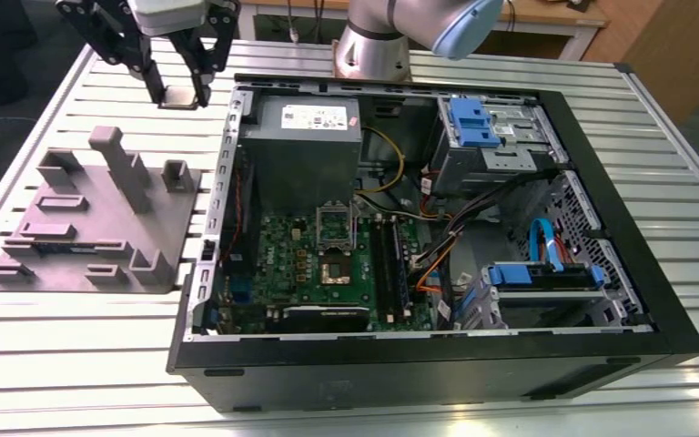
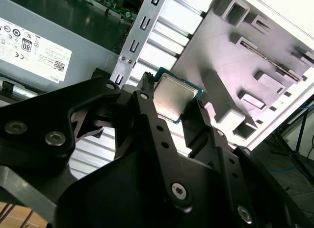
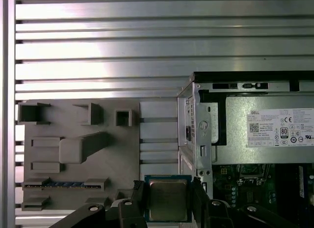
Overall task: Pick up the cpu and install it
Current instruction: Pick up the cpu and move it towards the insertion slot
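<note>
Tool [image 3: 168, 193] with cpu [image 3: 168, 202] outside case [image 1: 447, 375]

Printed label [image 3: 280, 127] on grey box [image 3: 235, 139]

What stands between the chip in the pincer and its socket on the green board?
Only the computer case's metal wall: the pincer holds the cpu outside it, above the table. The socket looks uncovered.

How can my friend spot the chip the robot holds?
Find the big black open computer case. Outside it hangs the black gripper. In its grip sits a small flat square chip, silvery-topped with a blue-green rim, unlike the dull grey fixture nearby.
</note>
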### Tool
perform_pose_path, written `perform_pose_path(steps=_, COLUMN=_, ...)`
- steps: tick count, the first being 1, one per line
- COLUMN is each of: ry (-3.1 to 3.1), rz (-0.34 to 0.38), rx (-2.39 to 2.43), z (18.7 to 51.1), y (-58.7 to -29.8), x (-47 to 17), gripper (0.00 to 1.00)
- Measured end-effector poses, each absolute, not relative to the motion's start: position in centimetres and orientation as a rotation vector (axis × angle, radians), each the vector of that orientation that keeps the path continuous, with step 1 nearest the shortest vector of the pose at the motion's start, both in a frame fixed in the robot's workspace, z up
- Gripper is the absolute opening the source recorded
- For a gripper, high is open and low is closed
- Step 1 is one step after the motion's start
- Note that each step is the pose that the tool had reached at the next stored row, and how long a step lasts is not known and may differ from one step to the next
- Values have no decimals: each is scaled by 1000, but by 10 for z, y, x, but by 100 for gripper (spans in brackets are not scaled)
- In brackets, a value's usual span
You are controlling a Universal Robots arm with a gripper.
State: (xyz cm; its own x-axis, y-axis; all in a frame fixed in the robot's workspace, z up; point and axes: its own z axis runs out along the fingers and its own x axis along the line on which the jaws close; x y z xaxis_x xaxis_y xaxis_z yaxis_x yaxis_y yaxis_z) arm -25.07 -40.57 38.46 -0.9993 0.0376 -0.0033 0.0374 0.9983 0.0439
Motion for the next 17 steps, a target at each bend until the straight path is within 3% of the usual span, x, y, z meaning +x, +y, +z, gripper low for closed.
perform_pose_path(steps=17, ry=3136, rz=69, rx=59, z=385, y=-406, x=-246, gripper=47)
